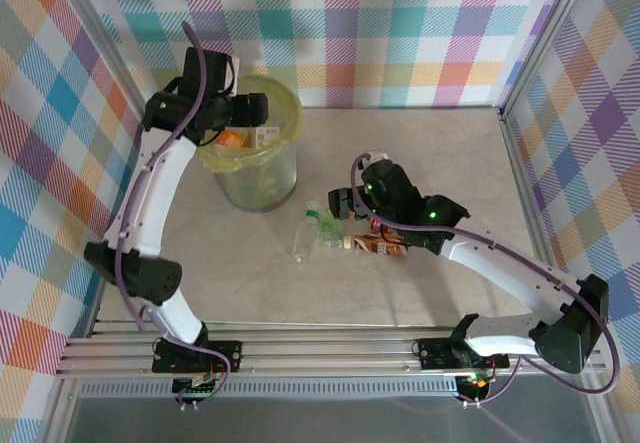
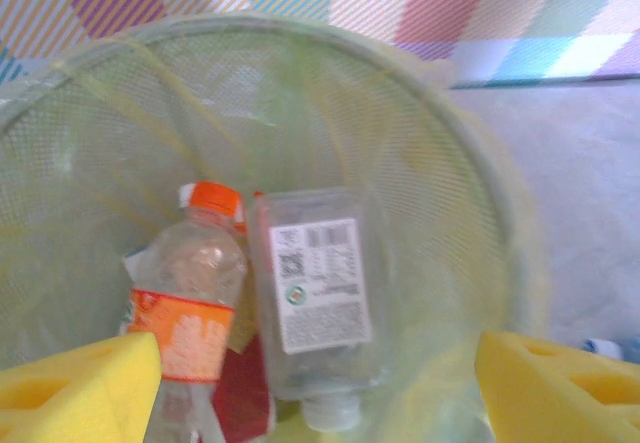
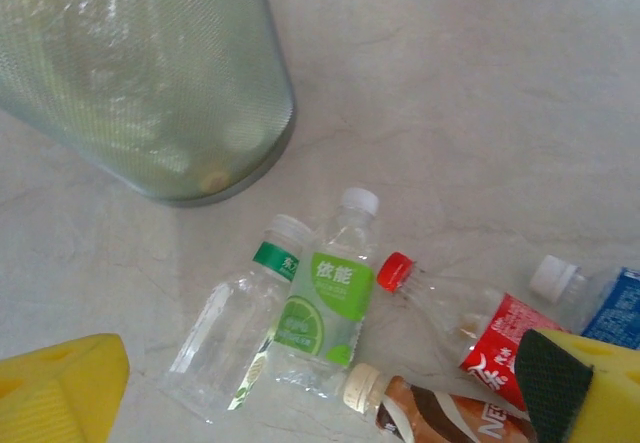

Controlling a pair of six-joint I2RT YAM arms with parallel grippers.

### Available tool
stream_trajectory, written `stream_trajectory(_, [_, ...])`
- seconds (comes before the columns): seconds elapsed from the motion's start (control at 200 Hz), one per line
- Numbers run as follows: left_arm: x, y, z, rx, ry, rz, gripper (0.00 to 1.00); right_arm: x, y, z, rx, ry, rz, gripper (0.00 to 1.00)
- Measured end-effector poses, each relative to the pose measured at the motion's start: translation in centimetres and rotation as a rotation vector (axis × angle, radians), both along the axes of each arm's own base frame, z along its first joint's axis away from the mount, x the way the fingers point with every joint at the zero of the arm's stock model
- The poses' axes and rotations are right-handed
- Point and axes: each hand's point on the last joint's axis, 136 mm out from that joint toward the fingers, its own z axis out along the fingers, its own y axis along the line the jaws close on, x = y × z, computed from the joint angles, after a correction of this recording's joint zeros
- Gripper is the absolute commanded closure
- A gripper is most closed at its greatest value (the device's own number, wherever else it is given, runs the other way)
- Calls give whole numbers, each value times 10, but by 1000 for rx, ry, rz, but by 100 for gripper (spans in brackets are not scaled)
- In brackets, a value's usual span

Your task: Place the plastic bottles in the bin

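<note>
Partway there, I'd say. My left gripper (image 2: 320,403) hangs over the bin (image 2: 480,193), pads wide apart and empty. Its camera looks down on an orange-capped bottle (image 2: 195,293) and a white-labelled bottle (image 2: 315,293) lying inside. My right gripper (image 3: 320,403), spread wider and empty, is above what's left on the table (image 3: 480,83): lime-label bottle (image 3: 325,298), green-banded bottle (image 3: 240,313), red-capped bottle (image 3: 470,328), brown coffee bottle (image 3: 440,421), blue-label bottle (image 3: 605,298). From overhead they're one blurry clump.

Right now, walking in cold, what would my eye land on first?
Probably the big yellow-green-lined bin at the back left of the table, with the left gripper hanging open over binned bottles lying inside. Next, the loose bottles on the marble top beside it, under the open right gripper.
</note>
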Motion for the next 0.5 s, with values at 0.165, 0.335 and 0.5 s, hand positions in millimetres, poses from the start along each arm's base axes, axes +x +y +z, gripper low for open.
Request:
stream_trajectory(0.165, [-36, -22, 8, -68, -53, -37, 18, 7, -27, 7, 43, 12, -98, 0])
stream_trajectory(0.335, [-65, -46, -8, -84, -57, -68, 16, 11, -61, -6, 67, 66, -214, 0])
stream_trajectory(0.5, [-91, -71, -34, -67, -48, -99, 8, 7, -87, -26, 70, 130, -298, 0])
